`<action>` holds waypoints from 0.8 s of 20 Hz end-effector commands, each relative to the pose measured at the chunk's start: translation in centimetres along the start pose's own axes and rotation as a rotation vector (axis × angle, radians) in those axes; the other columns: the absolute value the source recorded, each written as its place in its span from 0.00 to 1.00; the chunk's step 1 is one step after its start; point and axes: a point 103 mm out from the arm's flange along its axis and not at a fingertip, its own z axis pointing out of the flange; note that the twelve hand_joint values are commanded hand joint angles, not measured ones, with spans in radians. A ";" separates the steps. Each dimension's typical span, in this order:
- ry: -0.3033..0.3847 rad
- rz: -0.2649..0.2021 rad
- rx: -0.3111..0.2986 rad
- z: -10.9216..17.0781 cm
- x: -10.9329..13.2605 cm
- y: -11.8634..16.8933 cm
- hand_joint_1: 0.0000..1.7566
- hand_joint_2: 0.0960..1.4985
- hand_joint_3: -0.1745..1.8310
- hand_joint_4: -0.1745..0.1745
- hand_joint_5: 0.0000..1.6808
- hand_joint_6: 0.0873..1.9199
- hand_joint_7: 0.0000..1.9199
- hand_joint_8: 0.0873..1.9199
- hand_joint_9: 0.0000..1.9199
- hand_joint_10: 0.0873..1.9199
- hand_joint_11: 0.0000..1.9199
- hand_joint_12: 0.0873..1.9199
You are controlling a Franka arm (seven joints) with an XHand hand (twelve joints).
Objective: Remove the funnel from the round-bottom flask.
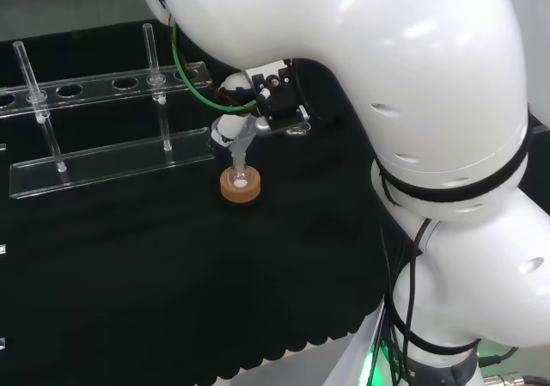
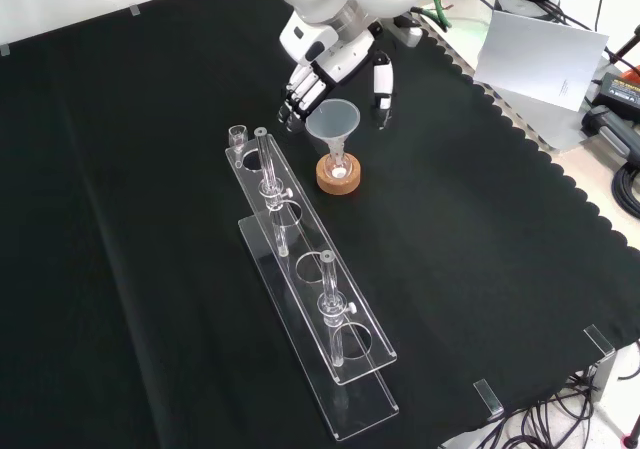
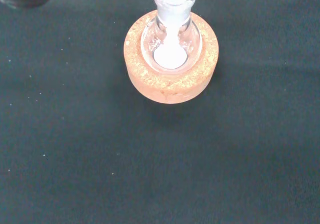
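A small clear glass round-bottom flask (image 2: 339,168) sits in a tan cork ring stand (image 2: 339,178) on the black cloth (image 2: 150,219), nearer the cloth's far edge in the front view, just beside one end of a long clear plastic tube rack (image 2: 310,299). A clear plastic funnel (image 2: 333,123) stands in its neck — stem down, mouth up. The black and white hand (image 2: 325,74) hovers just behind it, fingers spread either side of the rim, holding nothing. White powder (image 3: 170,57) lies in the flask's bottom.

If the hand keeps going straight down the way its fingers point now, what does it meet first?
Probably the funnel: the hand hangs just behind its rim, fingers and thumb spread to either side. Depth is unclear, so it might reach the black cloth instead.
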 end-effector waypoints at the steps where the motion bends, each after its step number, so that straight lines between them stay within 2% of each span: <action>1: -0.006 -0.003 0.006 0.3 -0.1 1.1 0.40 0.47 0.14 0.25 0.04 0.00 0.03 0.00 0.01 0.46 0.16 0.76; 4: -0.013 -0.009 0.008 0.5 0.0 1.4 0.41 0.47 0.14 0.27 0.05 0.00 0.04 0.01 0.04 0.45 0.17 0.76; 7: -0.011 -0.014 0.007 0.6 -0.1 1.5 0.42 0.46 0.16 0.28 0.07 0.00 0.01 0.19 0.08 0.43 0.18 0.74; 10: -0.025 -0.010 0.013 0.8 -0.1 1.6 0.42 0.46 0.17 0.28 0.09 0.00 0.00 0.29 0.11 0.42 0.19 0.74; 16: -0.039 0.009 0.017 1.8 -0.7 2.0 0.43 0.45 0.19 0.29 0.14 0.00 0.03 0.36 0.16 0.39 0.20 0.73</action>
